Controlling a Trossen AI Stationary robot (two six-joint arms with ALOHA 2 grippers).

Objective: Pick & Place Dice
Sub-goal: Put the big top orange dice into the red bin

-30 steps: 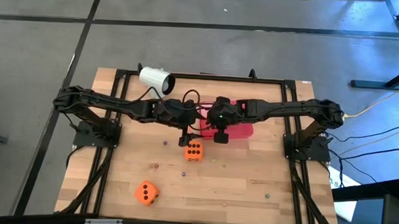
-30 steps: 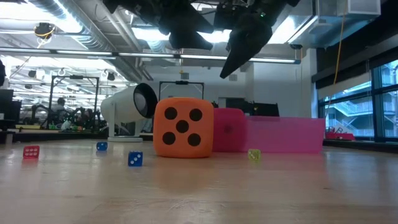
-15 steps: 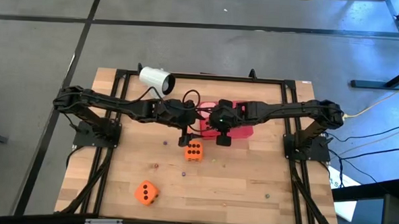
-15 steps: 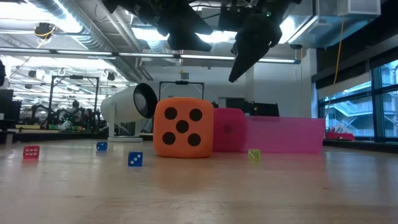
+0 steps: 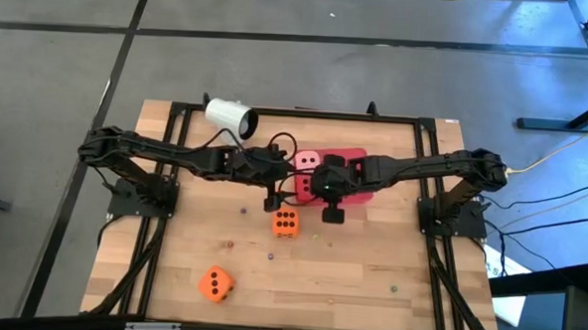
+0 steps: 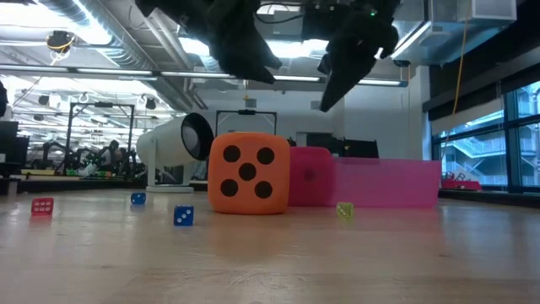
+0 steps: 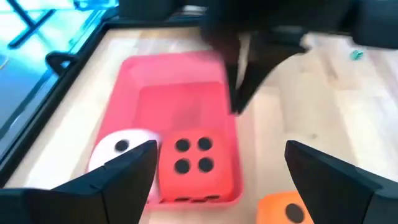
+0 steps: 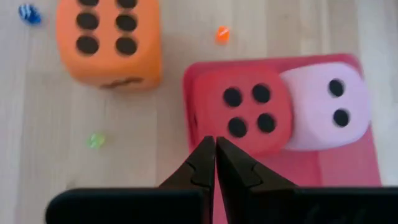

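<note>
Bright, even overhead light; soft shadows; blurred left wrist view.

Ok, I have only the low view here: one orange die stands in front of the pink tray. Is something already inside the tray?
Observer: Yes. The red die and the pale pink die lie side by side in the tray.
Operator: And where is the fourth one?
Observer: The second orange die sits alone on the table, far from the tray, on the left arm's side.
Operator: Is the right arm holding something?
Observer: No. The right end effector is shut and empty, above the tray's edge by the red die.
</note>
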